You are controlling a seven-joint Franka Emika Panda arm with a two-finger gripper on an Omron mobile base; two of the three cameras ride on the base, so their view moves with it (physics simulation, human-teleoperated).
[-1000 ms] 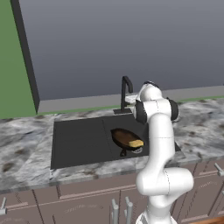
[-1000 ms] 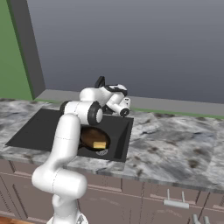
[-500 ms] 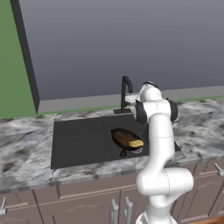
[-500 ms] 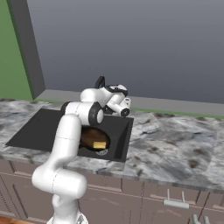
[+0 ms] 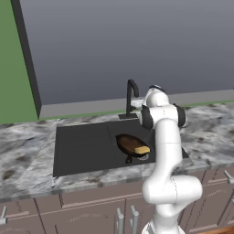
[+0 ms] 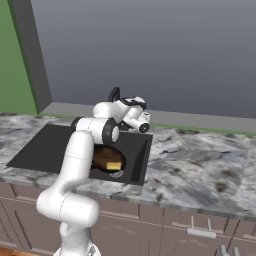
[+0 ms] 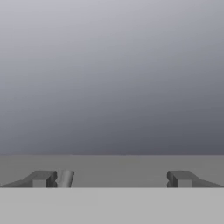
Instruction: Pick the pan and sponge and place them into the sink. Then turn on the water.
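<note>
The dark pan [image 5: 129,142] lies in the right part of the black sink [image 5: 82,146], with the yellow sponge [image 5: 142,149] resting on its near rim. From the right base view the pan [image 6: 106,157] and sponge [image 6: 114,165] sit just behind my arm. My gripper [image 7: 109,178] is open, held up at the back of the sink beside the black faucet [image 5: 131,93] and facing the grey wall. A thin grey rod [image 7: 65,178] stands just inside the left fingertip [image 7: 41,178]. No water is in view.
Marble counter [image 5: 27,151] runs along both sides of the sink, and wider counter [image 6: 200,160] lies to the right. A grey wall [image 5: 128,45] rises behind the faucet, with a green wall [image 5: 13,68] on the left. Cabinet fronts [image 6: 200,232] are below.
</note>
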